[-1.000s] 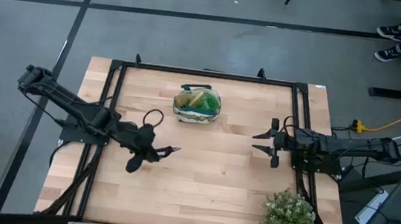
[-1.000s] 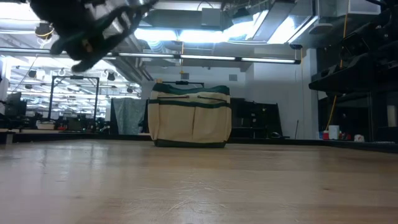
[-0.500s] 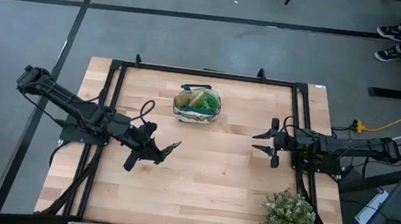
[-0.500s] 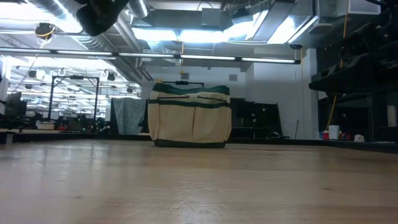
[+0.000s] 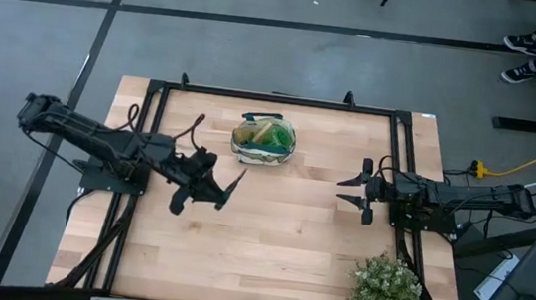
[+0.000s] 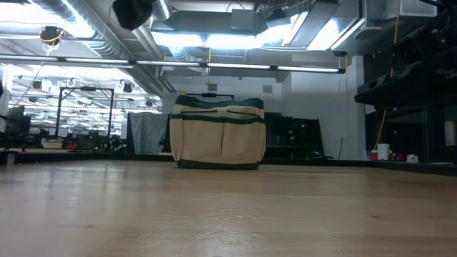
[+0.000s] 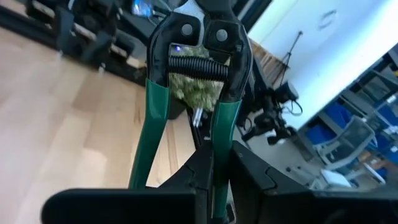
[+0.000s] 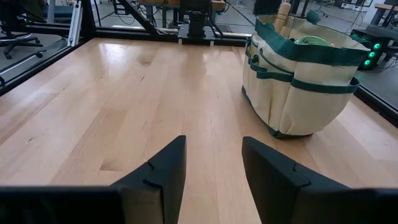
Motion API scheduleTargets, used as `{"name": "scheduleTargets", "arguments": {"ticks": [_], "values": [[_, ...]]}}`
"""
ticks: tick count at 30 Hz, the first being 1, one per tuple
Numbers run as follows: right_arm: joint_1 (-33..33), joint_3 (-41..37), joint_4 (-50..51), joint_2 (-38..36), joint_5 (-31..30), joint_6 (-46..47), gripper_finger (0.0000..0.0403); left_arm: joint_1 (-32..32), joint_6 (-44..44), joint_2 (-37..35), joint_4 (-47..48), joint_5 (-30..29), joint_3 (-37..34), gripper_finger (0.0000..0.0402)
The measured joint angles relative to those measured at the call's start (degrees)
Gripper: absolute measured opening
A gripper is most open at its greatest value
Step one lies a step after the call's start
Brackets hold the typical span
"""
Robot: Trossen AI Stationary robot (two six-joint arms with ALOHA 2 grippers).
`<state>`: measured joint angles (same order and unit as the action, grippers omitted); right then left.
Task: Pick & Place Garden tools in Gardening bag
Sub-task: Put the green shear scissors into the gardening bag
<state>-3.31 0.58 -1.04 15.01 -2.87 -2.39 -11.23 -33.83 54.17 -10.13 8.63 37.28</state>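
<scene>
Left tool [image 5: 206,186] grips one pair of shears [image 7: 186,93] above the surface [image 5: 278,241], near one bag [image 5: 263,139].
Right tool [image 8: 211,165] open, idle at right side. One potted plant [image 5: 388,292]. Left wrist view shows green shear handles; low view shows bag pockets.

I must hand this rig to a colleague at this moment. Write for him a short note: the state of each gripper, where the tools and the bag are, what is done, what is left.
Left gripper: jaws shut on the pruning shears, held in the air left of and in front of the gardening bag.
Right gripper: jaws open, empty, waiting at the right side of the table.
Bag: upright near the table's far edge. A wooden handle and a green item already stick out of its top.
Done: those items are in the bag; the shears are lifted.
Left: carry the shears over the bag and release them. No other tool lies loose on the table.
</scene>
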Motion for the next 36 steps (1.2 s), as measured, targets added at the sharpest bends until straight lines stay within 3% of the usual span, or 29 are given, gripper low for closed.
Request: {"name": "scheduleTargets", "arguments": {"ticks": [13, 24, 36], "values": [[0.00, 0.00, 0.01, 0.01, 0.00, 0.00, 0.0160, 6.59, 6.03, 0.00, 0.00, 0.06, 5.19, 0.0026], [0.02, 0.00, 0.02, 0.01, 0.00, 0.00, 0.0160, 16.08, 9.49, 0.31, -0.01, 0.03, 5.43, 0.0026], [0.01, 0.00, 0.01, 0.02, 0.00, 0.00, 0.0160, 24.87, 8.14, 3.63, -5.01, -0.03, 5.44, 0.0026]]}}
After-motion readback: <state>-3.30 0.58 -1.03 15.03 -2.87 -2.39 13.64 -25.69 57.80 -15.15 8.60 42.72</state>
